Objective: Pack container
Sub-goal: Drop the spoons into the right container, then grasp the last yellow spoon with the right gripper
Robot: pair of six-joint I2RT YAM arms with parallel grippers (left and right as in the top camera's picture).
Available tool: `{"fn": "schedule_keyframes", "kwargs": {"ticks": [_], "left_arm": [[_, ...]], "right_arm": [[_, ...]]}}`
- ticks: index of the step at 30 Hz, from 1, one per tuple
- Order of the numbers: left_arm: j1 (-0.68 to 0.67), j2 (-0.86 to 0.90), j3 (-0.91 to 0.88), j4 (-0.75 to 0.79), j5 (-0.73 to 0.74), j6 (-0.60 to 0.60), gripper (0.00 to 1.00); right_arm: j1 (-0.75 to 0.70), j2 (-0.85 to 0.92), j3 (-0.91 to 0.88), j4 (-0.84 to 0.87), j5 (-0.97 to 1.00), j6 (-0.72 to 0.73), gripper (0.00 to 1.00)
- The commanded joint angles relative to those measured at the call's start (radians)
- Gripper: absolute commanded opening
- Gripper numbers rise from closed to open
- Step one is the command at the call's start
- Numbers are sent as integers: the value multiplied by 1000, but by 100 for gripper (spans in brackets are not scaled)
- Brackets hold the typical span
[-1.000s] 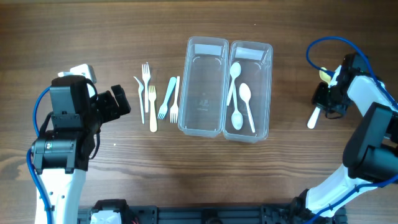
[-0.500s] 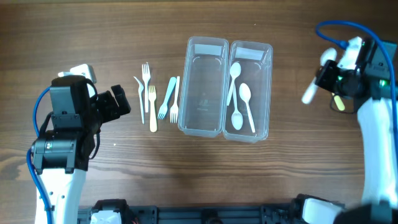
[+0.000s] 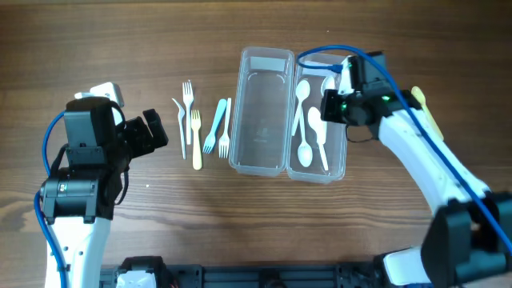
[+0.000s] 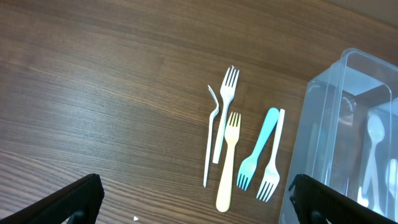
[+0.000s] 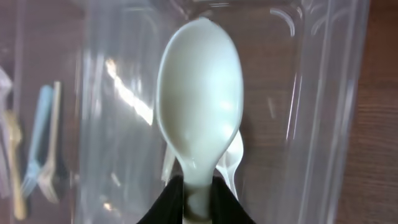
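Two clear plastic containers stand side by side mid-table. The left container [image 3: 264, 156] is empty. The right container [image 3: 342, 120] holds three white spoons [image 3: 315, 122]. My right gripper [image 3: 334, 102] hovers over the right container, shut on a white spoon [image 5: 200, 118] at its neck, with the bowl pointing away from the jaws [image 5: 198, 202]. Several plastic forks [image 3: 196, 140] lie in a row left of the containers: white, yellow and blue ones [image 4: 258, 149]. My left gripper [image 3: 156, 130] is open and empty just left of the forks [image 4: 193, 199].
A pale yellow utensil [image 3: 425, 108] lies on the wood to the right of the containers, partly under my right arm. The left container's wall [image 4: 323, 137] shows at the right of the left wrist view. Bare wood lies in front of the containers.
My right gripper has lifted the white spoon from the far right of the table and carried it left to above the right container. The left arm has not moved.
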Motion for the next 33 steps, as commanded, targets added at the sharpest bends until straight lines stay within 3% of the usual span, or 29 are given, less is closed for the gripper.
{"fn": "schedule_keyframes", "kwargs": {"ticks": [1,5,12,21,24,27,33], "left_arm": [[8,1,19,2,-10,8,100],[8,1,19,2,-10,8,100],[8,1,19,2,-10,8,100],[8,1,19,2,-10,8,100],[8,1,19,2,-10,8,100],[8,1,19,2,-10,8,100],[8,1,19,2,-10,8,100]], "right_arm": [[11,-12,20,28,18,-47,41],[-39,-119,85,32,32,-99,59],[-303,-195,87,69,198,-154,59],[-606,98,87,130,129,-351,63],[-620,196,87,152,77,-440,71],[-621,257,87,168,79,-537,71],[-624,321,87,227,109,-549,68]]}}
